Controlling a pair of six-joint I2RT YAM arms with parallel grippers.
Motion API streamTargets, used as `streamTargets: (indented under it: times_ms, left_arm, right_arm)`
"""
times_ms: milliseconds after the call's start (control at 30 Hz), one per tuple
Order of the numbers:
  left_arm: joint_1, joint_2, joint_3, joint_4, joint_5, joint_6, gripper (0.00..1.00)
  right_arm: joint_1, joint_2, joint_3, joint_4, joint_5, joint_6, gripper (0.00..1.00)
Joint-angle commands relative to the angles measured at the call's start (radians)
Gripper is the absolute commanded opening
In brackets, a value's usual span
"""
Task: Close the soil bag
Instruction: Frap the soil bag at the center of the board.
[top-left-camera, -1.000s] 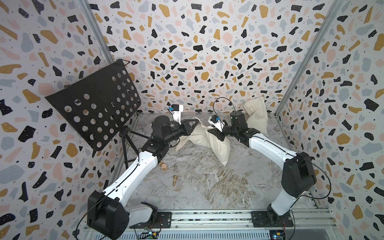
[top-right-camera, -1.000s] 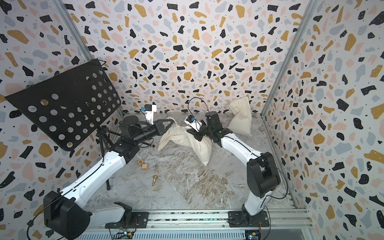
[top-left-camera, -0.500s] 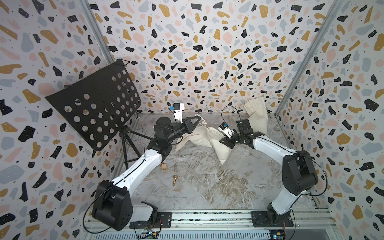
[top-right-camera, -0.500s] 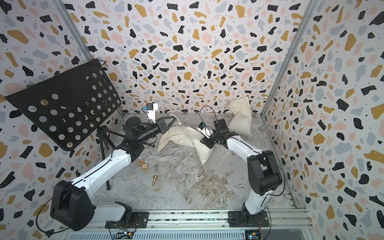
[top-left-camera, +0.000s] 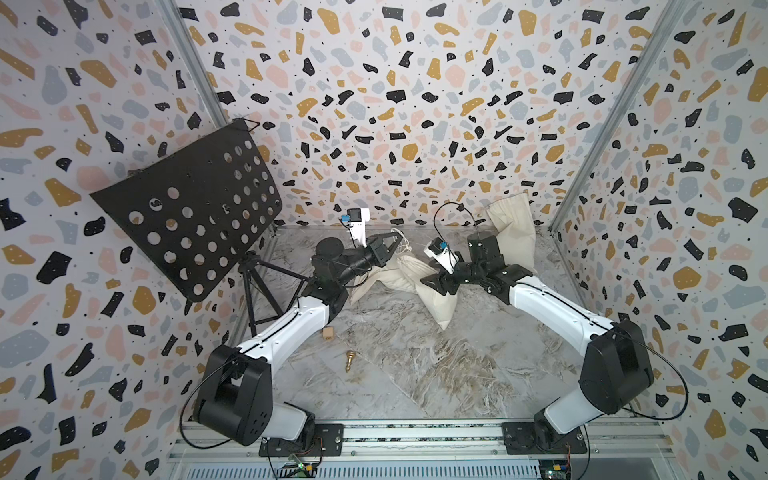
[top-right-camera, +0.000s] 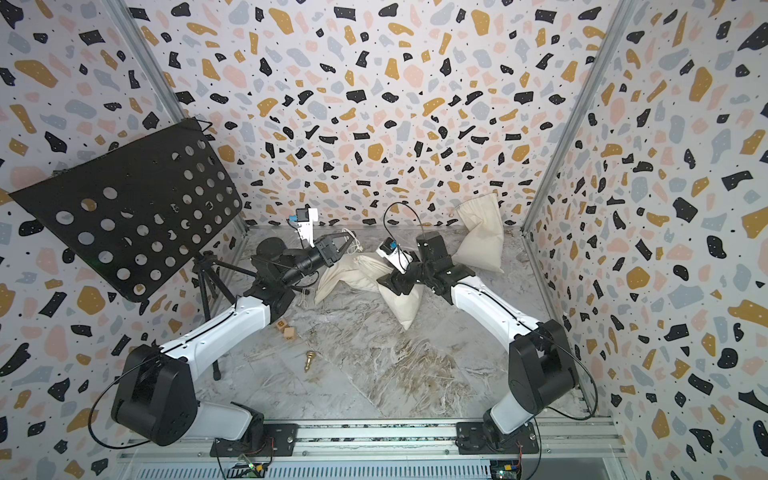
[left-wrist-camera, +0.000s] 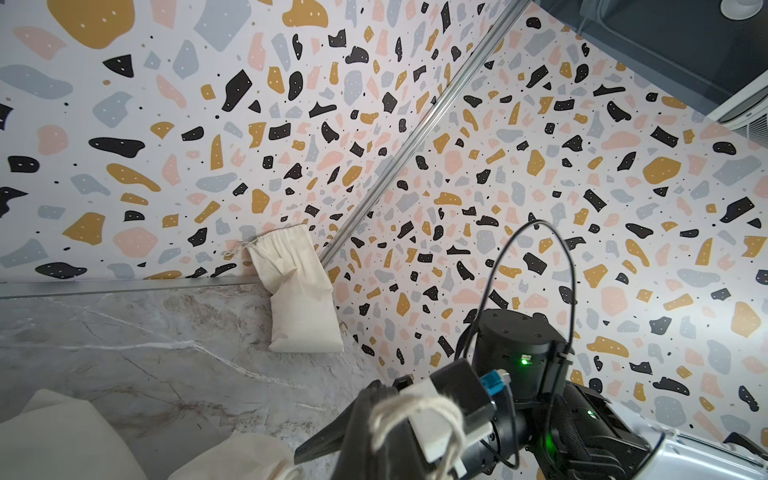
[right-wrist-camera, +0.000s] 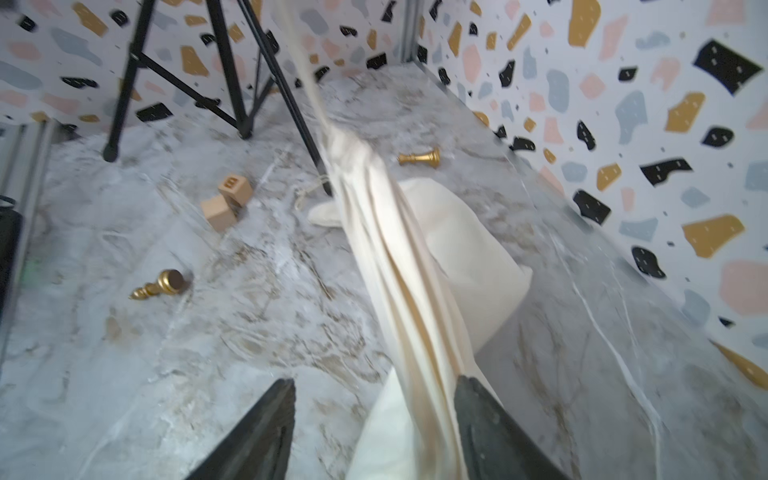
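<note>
Clamping the drawstring (left-wrist-camera: 419, 402), the left pincer (top-left-camera: 397, 239) is shut; the soil bag (top-left-camera: 436, 299) is straddled by the released right pincer (right-wrist-camera: 374, 378).

The right claw (top-left-camera: 432, 284) opens and drops lower in the frame. The soil bag (top-left-camera: 438, 306) sags onto the tabletop (top-left-camera: 415, 365). The left claw (top-left-camera: 397, 240) holds the string (left-wrist-camera: 415, 409) in place.

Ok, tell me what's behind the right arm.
A second cloth bag leans in the back corner, drawstring end up. In a top view the arm hides its lower edge.
</note>
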Motion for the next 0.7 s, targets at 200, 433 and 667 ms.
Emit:
streamTargets:
  times_ms: [200,433,667]
  left_arm:
    - [-0.001,-0.064,-0.003,0.073,0.021,0.007,0.00]
    - [-0.001,-0.080,-0.001,0.073,0.023,0.001,0.00]
    - [-0.001,-0.107,0.020,0.078,0.035,-0.019,0.00]
  right_arm:
    - [0.065,0.091,0.154,0.264,-0.063,0.213,0.67]
    - [0.065,0.140,0.186,0.317,-0.100,0.247,0.45]
    - [0.064,0.150,0.139,0.196,-0.022,0.157,0.13]
